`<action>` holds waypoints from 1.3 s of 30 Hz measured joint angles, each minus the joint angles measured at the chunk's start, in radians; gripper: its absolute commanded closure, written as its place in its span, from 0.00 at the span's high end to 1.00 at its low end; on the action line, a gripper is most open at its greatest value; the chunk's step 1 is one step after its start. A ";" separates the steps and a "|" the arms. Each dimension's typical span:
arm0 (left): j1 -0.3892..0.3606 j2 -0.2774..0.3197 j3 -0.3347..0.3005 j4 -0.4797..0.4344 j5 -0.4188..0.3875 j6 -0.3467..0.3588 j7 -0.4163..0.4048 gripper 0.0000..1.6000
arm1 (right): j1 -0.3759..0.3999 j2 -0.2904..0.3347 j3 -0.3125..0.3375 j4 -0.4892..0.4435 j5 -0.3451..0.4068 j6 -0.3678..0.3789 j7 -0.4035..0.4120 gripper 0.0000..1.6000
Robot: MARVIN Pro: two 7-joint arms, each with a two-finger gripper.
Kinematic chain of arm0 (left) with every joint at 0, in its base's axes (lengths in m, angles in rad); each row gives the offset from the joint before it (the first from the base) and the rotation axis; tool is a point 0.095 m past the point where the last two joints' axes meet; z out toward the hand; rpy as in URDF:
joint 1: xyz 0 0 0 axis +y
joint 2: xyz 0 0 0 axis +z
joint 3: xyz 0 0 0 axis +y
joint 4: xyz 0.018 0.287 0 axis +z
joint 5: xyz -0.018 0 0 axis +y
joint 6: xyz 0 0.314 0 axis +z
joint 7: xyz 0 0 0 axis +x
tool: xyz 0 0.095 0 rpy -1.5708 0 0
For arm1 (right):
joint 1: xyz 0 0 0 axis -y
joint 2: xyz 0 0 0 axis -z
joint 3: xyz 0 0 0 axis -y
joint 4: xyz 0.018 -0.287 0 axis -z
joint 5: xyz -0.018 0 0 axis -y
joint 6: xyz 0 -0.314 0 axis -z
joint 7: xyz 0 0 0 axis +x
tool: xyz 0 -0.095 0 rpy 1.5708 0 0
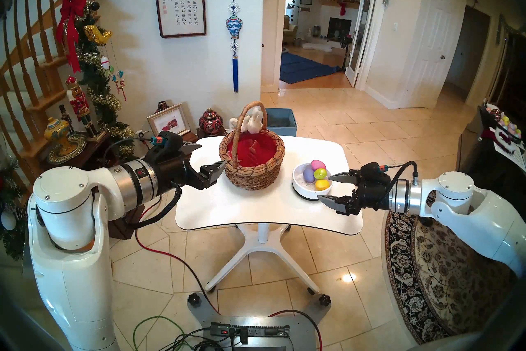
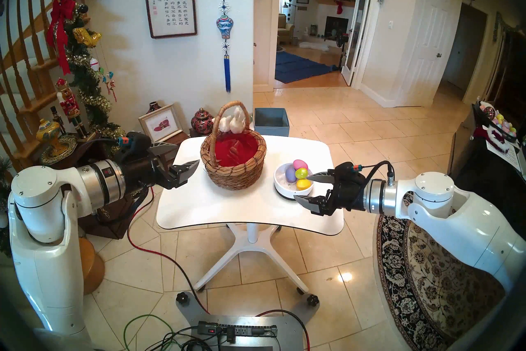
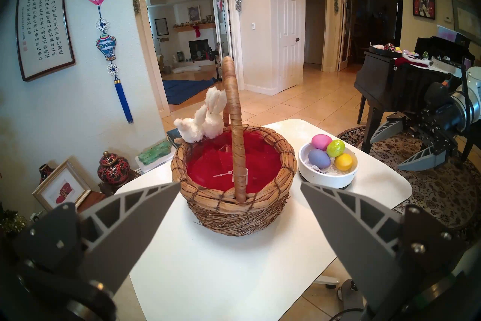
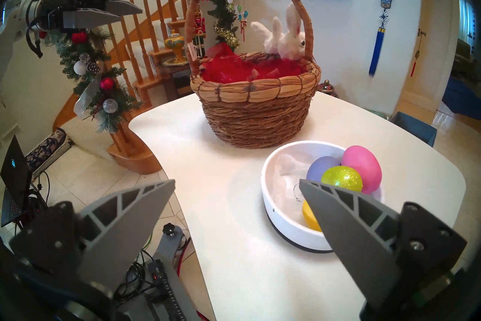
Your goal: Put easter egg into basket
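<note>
Right wrist view alone shows a laptop (image 4: 13, 179) on the floor.

- My left claw (image 1: 206, 155) has grey, pointed, ribbed fingers on black screwed mounts.
- Behind it I see a black wrist block, a silver collar with a red mark, then glossy white arm shells.
- My right claw (image 1: 327, 188) matches, with a black cable looping behind it.

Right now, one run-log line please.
left gripper open, idle | right gripper open beside white bowl | four eggs in bowl | basket without eggs
</note>
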 measured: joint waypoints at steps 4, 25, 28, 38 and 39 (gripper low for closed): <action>0.000 0.000 0.000 0.000 0.000 0.000 0.000 1.00 | 0.035 -0.037 -0.012 0.017 -0.044 0.029 0.003 1.00; 0.000 0.000 0.000 0.000 0.000 0.000 0.000 1.00 | 0.215 -0.160 -0.082 0.113 -0.195 0.099 0.067 1.00; 0.000 0.000 0.000 0.000 0.000 0.000 0.000 1.00 | 0.225 -0.159 -0.075 0.109 -0.197 0.102 0.074 1.00; 0.000 0.000 0.000 0.000 0.000 0.000 0.000 1.00 | 0.231 -0.135 -0.050 0.085 -0.192 0.114 0.092 1.00; 0.000 0.000 0.000 0.000 0.000 0.000 0.000 1.00 | 0.230 -0.131 -0.050 0.082 -0.192 0.116 0.093 1.00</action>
